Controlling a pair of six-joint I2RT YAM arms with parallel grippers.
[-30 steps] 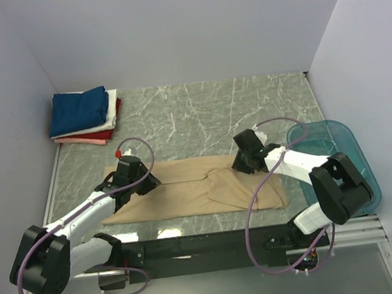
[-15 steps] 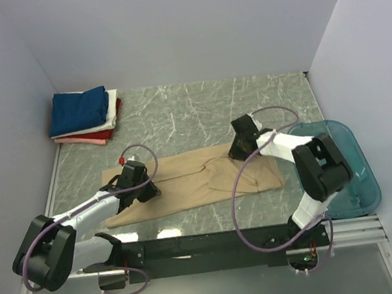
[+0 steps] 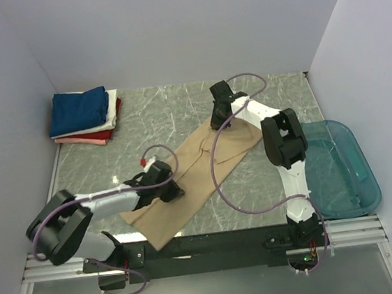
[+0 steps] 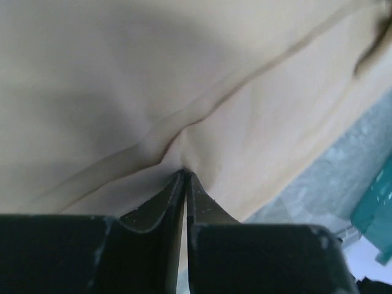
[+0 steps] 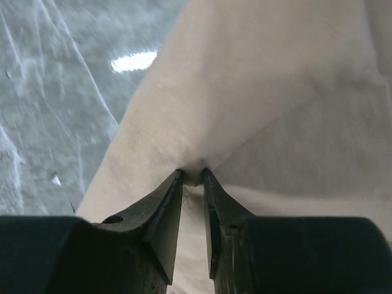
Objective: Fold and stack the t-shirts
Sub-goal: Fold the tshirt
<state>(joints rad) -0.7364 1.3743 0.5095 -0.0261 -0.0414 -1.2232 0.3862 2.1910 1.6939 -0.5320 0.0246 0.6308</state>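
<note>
One tan shirt (image 3: 197,171) lies stretched in a diagonal strip on the table (image 3: 178,114), left of the tub (image 3: 341,195). At the end farther from the tub, the left gripper (image 4: 185,174) has its jaws nearly together, pinching a fold. At the end nearer the tub, the right gripper (image 5: 193,174) is closed narrow with cloth nipped between its tips. The folded stack (image 3: 84,115), navy on top, sits well apart from the tub.

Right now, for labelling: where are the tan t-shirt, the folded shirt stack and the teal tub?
tan t-shirt (image 3: 192,179), top view, mid-cloth.
folded shirt stack (image 3: 78,110), top view, navy top shirt.
teal tub (image 3: 334,183), top view, bare floor.
</note>
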